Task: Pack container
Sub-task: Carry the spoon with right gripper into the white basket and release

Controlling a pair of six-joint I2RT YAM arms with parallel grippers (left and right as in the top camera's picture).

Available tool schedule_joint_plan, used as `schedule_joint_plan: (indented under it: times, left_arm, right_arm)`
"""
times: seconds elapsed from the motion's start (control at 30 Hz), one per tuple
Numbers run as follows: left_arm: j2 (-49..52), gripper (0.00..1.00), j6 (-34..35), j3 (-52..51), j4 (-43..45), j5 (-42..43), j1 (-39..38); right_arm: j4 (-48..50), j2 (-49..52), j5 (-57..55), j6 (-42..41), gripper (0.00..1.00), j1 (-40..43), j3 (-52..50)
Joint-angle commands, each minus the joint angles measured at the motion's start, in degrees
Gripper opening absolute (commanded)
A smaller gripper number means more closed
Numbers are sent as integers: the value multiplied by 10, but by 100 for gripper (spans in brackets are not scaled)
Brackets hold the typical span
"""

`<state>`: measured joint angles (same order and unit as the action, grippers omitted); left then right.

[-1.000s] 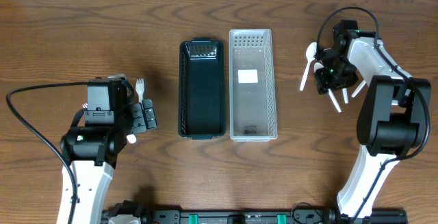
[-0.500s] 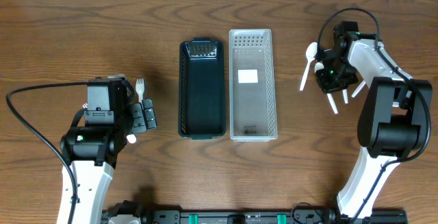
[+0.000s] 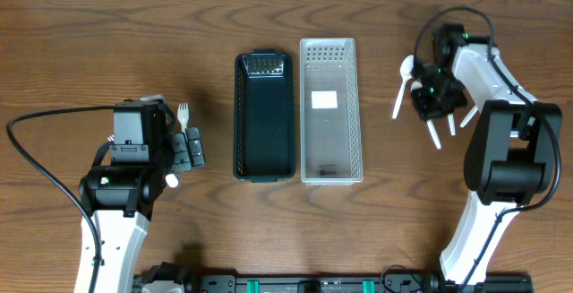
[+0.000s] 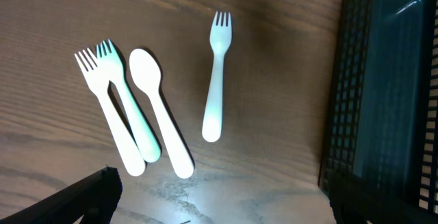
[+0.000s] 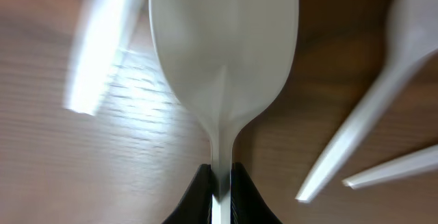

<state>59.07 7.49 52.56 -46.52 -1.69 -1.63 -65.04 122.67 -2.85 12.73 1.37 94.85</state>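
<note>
Overhead shows a clear perforated rectangular plastic basket (image 3: 329,111), a white square label (image 3: 324,99) on its floor, just beside a black rectangular mesh basket (image 3: 264,116) on its left. Right of both, the right gripper (image 5: 219,183) pinches a white plastic spoon (image 5: 222,53); the left gripper (image 4: 222,203) hangs spread above white plastic forks (image 4: 217,73)

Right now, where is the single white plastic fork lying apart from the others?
In the left wrist view, the fork lies on the robot's left, between the white plastic spoon and the black mesh basket, touching neither.
</note>
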Motion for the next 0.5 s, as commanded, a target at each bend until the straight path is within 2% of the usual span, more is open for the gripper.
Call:
schedule_joint_plan:
  times: [0.0, 0.23, 0.37, 0.47]
  left_arm:
    - [1, 98, 1, 12, -1, -5, 1]
    - [1, 98, 1, 12, -1, -5, 1]
    - [1, 98, 1, 12, -1, -5, 1]
    - [1, 98, 1, 12, -1, -5, 1]
  right_arm:
    - [-21, -54, -3, -49, 1, -31, 93]
    - [-48, -121, 41, -122, 1, -116, 188]
    - [-50, -128, 87, -266, 1, -178, 187]
    - [-46, -117, 71, -362, 1, -226, 182]
